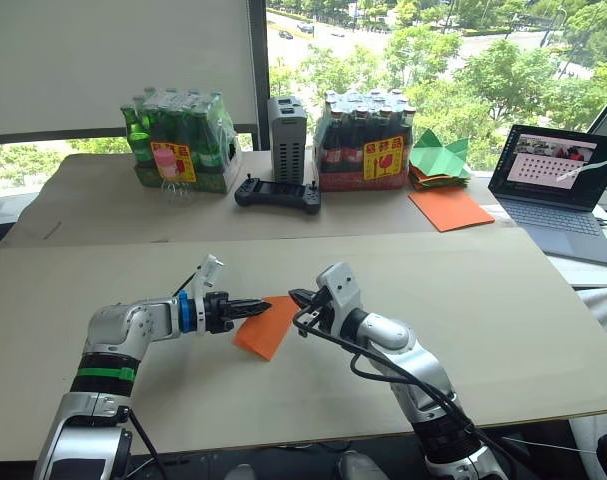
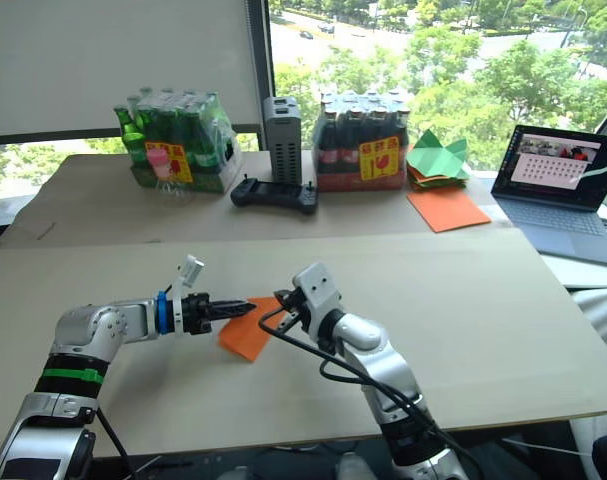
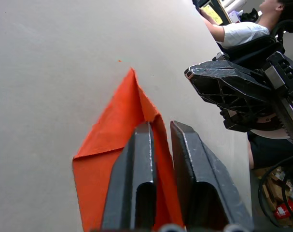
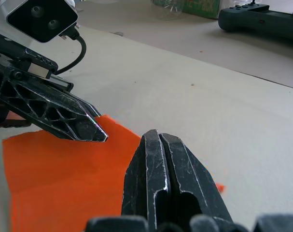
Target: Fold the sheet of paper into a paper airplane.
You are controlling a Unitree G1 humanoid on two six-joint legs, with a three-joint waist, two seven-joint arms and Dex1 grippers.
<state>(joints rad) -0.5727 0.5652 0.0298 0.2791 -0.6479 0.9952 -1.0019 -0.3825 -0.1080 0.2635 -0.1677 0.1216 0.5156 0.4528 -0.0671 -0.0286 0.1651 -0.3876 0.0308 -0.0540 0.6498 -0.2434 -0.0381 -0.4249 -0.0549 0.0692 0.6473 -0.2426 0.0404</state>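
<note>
A small sheet of paper (image 1: 267,326), thin and bright orange, is lying near the front middle of a pale, matte worktop (image 1: 503,320). One corner is already folded in, so the sheet narrows to a point on one side, with a raised crease running toward that tip.

The left gripper (image 1: 264,306) is reaching in from the left and grasping the sheet: its two black fingers are closing on the folded ridge, with orange paper showing in the narrow gap between them. This hold is probably pinning the fold so that it does not spring open.

The right gripper (image 1: 299,296) is hovering at the sheet's right edge, just beside the left one, with its ribbed black fingers clenched together on nothing. It looks placed to press or slide along the crease.

Far across the worktop, two shrink-wrapped packs of bottles (image 1: 179,140) are flanking a grey box (image 1: 287,136) and a black controller (image 1: 277,192). To the right are lying green paper shapes (image 1: 438,158), a larger smooth orange sheet (image 1: 450,208) and an open laptop (image 1: 561,190).
</note>
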